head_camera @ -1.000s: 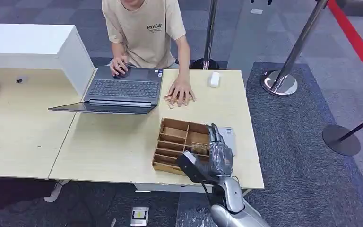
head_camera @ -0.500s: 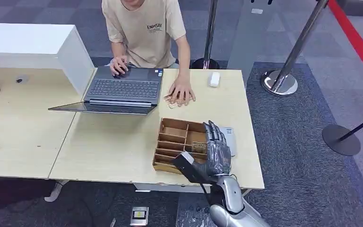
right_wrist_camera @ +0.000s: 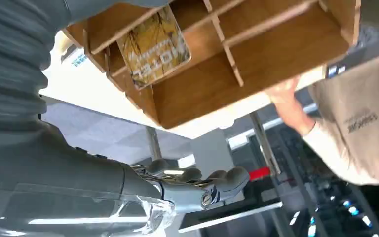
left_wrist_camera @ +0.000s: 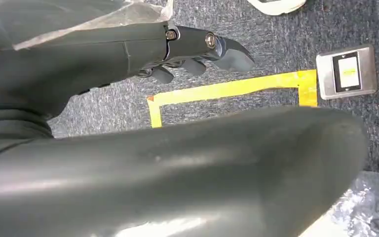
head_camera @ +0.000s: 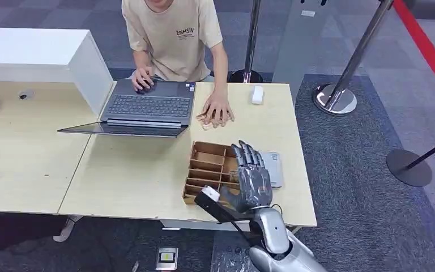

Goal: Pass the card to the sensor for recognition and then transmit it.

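A pale wooden table (head_camera: pixel 147 181) is seen with a person in a beige T-shirt (head_camera: pixel 173 34) seated at its far side, hands on an open grey laptop (head_camera: pixel 147 107) and on the tabletop. Near the right edge, a brown wooden compartment tray (head_camera: pixel 207 164) is placed, and a yellow patterned card (right_wrist_camera: pixel 153 44) is lodged in one of its slots. A flat grey sensor pad (head_camera: pixel 273 167) is set just right of the tray. The right hand (head_camera: pixel 250 178) is raised over the tray, fingers spread, nothing held. The left hand (left_wrist_camera: pixel 197 49) is hung above the carpet, fingers loosely extended and empty.

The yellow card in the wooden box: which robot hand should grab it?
Probably the right hand: it hovers open over the wooden divider box, right by the yellow card in one slot. The left hand hangs down by the grey carpet floor.
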### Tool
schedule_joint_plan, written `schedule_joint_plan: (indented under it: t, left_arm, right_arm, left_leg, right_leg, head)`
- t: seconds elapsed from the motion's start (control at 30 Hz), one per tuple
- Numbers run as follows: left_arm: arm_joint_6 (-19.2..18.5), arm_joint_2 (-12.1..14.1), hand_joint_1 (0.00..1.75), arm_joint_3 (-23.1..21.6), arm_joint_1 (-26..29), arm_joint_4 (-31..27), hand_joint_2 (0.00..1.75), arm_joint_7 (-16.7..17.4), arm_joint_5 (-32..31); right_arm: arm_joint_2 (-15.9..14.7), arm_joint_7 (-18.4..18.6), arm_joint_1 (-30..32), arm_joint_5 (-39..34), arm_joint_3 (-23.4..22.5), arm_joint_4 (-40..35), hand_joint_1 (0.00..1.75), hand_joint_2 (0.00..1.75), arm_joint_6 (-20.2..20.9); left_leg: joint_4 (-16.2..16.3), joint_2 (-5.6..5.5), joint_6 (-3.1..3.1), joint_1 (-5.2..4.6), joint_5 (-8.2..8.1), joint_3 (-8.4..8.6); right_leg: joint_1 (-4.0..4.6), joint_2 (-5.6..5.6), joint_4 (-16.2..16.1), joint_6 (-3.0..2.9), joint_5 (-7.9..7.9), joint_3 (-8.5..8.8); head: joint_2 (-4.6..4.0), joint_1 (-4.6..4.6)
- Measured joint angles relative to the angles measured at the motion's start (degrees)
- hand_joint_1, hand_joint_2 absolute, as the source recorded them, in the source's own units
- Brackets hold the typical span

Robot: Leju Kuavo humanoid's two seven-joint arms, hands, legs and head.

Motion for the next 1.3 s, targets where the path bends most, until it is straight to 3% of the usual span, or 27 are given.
schedule_joint_plan:
  t: [0.27,0.43,0.53,0.8,0.87,0.9,0.97,1.0,1.03,1.1,1.17,1.23,1.3]
  left_arm:
    - [-0.2,0.0,0.0,0.0,-0.2,0.0,0.0,0.1,0.0]
    - [-0.2,0.0,0.0,0.0,-0.3,0.0,0.0,0.1,0.0]
    - [-0.2,0.0,0.0,0.0,-0.3,0.0,0.0,0.1,0.0]
    - [-0.2,0.0,0.0,0.0,-0.3,0.0,0.0,0.1,0.0]
    - [-0.2,0.0,0.0,0.0,-0.4,0.0,0.0,0.1,0.0]
    - [-0.2,0.0,0.0,0.0,-0.4,0.0,0.0,0.1,0.0]
    - [-0.2,0.0,0.0,0.0,-0.4,0.0,0.0,0.1,0.0]
    - [-0.2,0.0,0.0,0.0,-0.4,0.0,0.0,0.1,0.0]
    - [-0.2,0.0,0.0,0.0,-0.4,0.0,0.0,0.1,0.0]
    - [-0.2,0.0,0.0,0.0,-0.5,0.0,0.0,0.1,0.0]
    - [-0.2,0.0,0.0,0.0,-0.5,0.0,0.0,0.1,0.0]
    - [-0.3,0.0,0.0,0.0,-0.5,0.0,0.0,0.1,0.0]
    - [-0.4,0.0,0.0,0.0,-0.5,0.0,0.0,0.0,0.0]
  right_arm:
    - [-0.5,0.3,-0.1,-0.7,0.8,-2.7,0.0,1.75,5.6]
    - [-0.8,0.3,-0.2,-1.4,1.2,-3.7,0.24,1.75,6.0]
    - [-1.0,0.3,-0.3,-1.7,1.4,-4.1,0.09,1.75,6.1]
    - [-1.3,0.3,-0.3,-1.9,2.0,-4.3,0.23,1.75,6.1]
    - [-1.4,0.3,-0.3,-1.9,2.2,-4.3,0.54,1.75,6.1]
    - [-1.5,0.3,-0.3,-2.0,2.3,-4.3,0.58,1.75,6.1]
    - [-1.6,0.3,-0.3,-2.3,2.3,-4.4,0.86,1.75,6.1]
    - [-1.6,0.3,-0.4,-2.4,2.4,-4.4,0.86,1.75,6.1]
    - [-1.6,0.2,-0.4,-2.6,2.4,-4.4,1.33,1.75,6.1]
    - [-1.8,0.1,-0.4,-2.8,2.4,-4.4,1.33,1.75,6.2]
    - [-1.9,0.0,-0.5,-3.0,2.5,-4.4,1.03,1.75,6.3]
    - [-2.0,-0.1,-0.5,-3.0,2.5,-4.4,1.06,1.75,6.3]
    - [-2.0,-0.1,-0.5,-3.1,2.5,-4.4,0.99,1.75,6.3]
  left_leg:
    - [0.0,0.0,0.0,0.0,0.0,0.0]
    - [0.0,0.0,0.0,0.0,0.0,-0.01]
    - [0.0,0.0,0.0,0.0,0.0,-0.01]
    - [0.0,0.0,0.0,0.0,0.0,-0.01]
    - [0.0,0.0,0.0,0.0,0.0,-0.01]
    - [0.0,0.0,0.0,0.0,0.0,-0.01]
    - [0.0,0.0,0.0,0.0,0.0,-0.01]
    - [0.0,-0.01,0.0,0.0,0.0,-0.01]
    - [0.0,0.0,0.0,0.0,0.0,-0.01]
    - [0.0,-0.01,0.0,0.0,0.0,-0.01]
    - [0.0,-0.01,0.0,0.0,0.0,-0.01]
    - [0.0,-0.01,0.0,0.0,0.0,-0.01]
    - [0.0,-0.01,0.0,0.0,0.0,-0.01]
  right_leg:
    - [0.0,0.0,0.0,0.0,0.0,0.0]
    - [0.0,0.0,0.0,0.0,0.0,0.0]
    - [0.0,0.0,0.0,0.0,0.0,0.0]
    - [0.0,0.0,0.0,0.0,0.0,0.0]
    - [0.0,0.0,0.0,0.0,0.0,0.0]
    - [0.0,0.0,0.0,0.0,0.0,0.0]
    - [0.0,0.0,0.0,0.0,0.0,-0.01]
    - [0.0,0.0,0.0,0.0,0.0,-0.01]
    - [0.0,0.0,0.0,0.0,0.0,0.0]
    - [0.0,0.0,0.0,0.0,0.0,0.0]
    - [0.0,0.0,0.0,0.0,0.0,0.0]
    - [0.0,0.0,0.0,0.0,0.0,0.0]
    - [0.0,0.0,0.0,0.0,0.0,0.0]
  head:
    - [0.0,0.0]
    - [0.0,0.0]
    - [0.0,-0.02]
    - [0.0,0.0]
    - [0.0,0.0]
    - [0.0,0.0]
    - [0.0,0.0]
    - [0.0,0.0]
    - [0.0,0.0]
    - [0.0,0.0]
    - [0.0,0.0]
    - [0.0,0.0]
    - [0.0,0.0]
